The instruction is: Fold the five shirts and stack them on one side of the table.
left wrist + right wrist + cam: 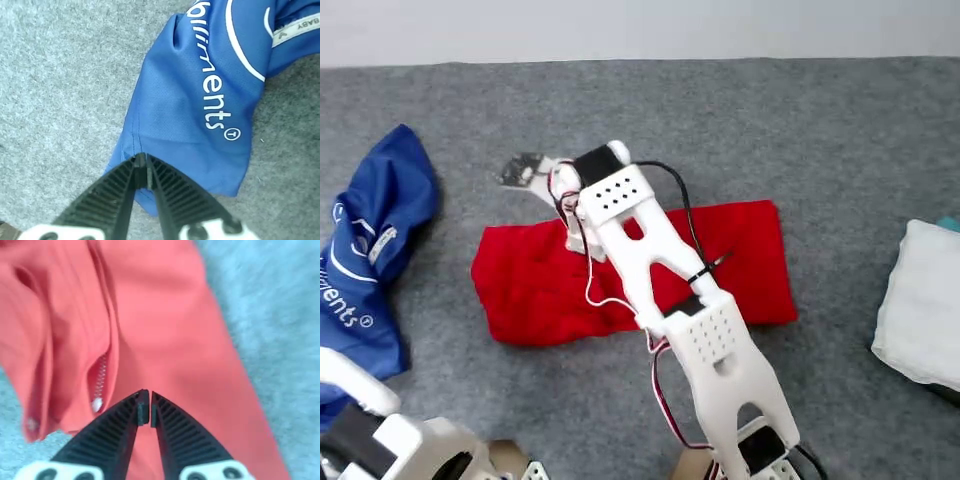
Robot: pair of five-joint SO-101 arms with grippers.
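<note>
A red shirt (720, 255) lies roughly folded in the middle of the grey table (770, 120). The right arm stretches over it from the near edge. My right gripper (145, 402) is shut just above the red shirt (165, 330), near a zipper pull (97, 402). A blue shirt (370, 250) with white lettering lies crumpled at the left. My left gripper (143, 162) is shut, its tips over the hem of the blue shirt (190, 115); I cannot tell whether it pinches any cloth.
A white folded garment (920, 305) sits at the right edge with a bit of teal cloth (950, 224) behind it. The left arm's white base (410, 445) stands at the near left corner. Bare carpet spans the back of the table.
</note>
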